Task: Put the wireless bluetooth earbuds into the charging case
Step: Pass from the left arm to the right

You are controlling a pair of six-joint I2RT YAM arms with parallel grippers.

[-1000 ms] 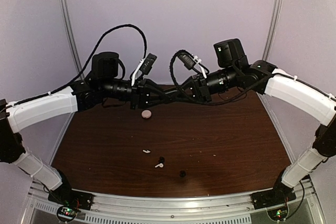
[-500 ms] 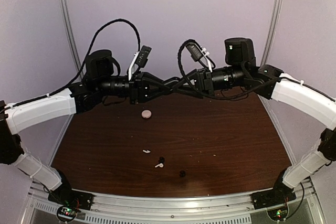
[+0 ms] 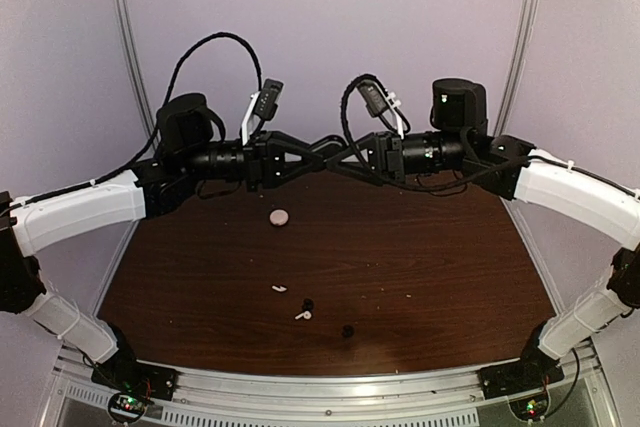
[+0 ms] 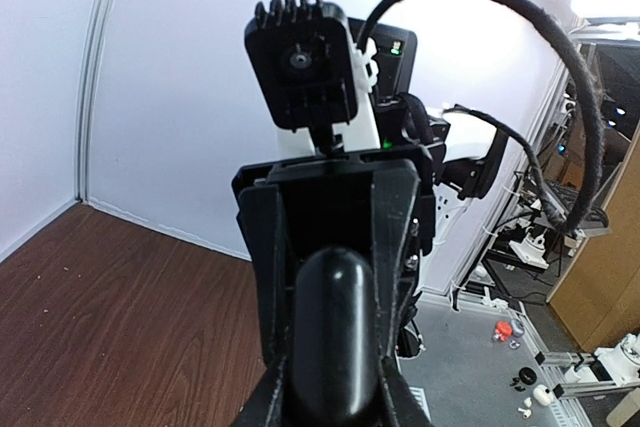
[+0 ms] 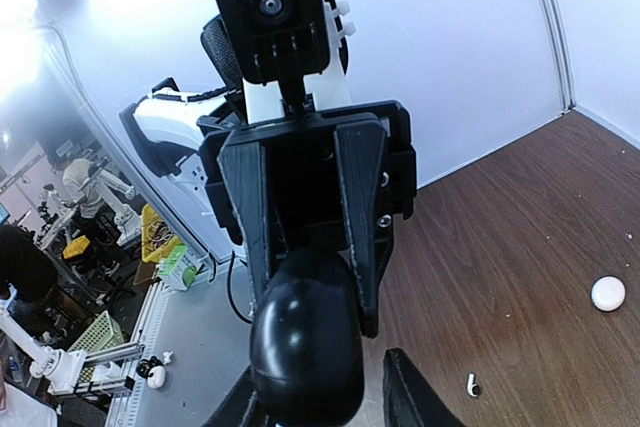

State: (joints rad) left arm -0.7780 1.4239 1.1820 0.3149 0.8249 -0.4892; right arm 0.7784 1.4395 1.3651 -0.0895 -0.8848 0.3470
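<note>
The charging case (image 4: 340, 337) is a glossy black pebble held in mid-air over the back of the table. My left gripper (image 4: 335, 402) is shut on it, both fingers pressing its sides. My right gripper (image 5: 325, 397) faces the left one tip to tip, its fingers around the case's (image 5: 305, 337) other end. Its jaws are open, with a gap showing between the case and one finger. In the top view the two grippers (image 3: 326, 152) meet nose to nose. Two tiny black earbuds (image 3: 307, 304) (image 3: 347, 330) lie on the table near the front.
A pale pink round case (image 3: 279, 217) lies under the grippers, also in the right wrist view (image 5: 607, 293). Two white stemmed earbuds (image 3: 279, 289) (image 3: 302, 315) lie beside the black ones. The brown table (image 3: 450, 257) ends at a metal rail in front.
Both wrists have risen a little and stayed tip to tip, the right one shifting slightly right. The left grip on the case is unchanged. Nothing on the table has moved.
</note>
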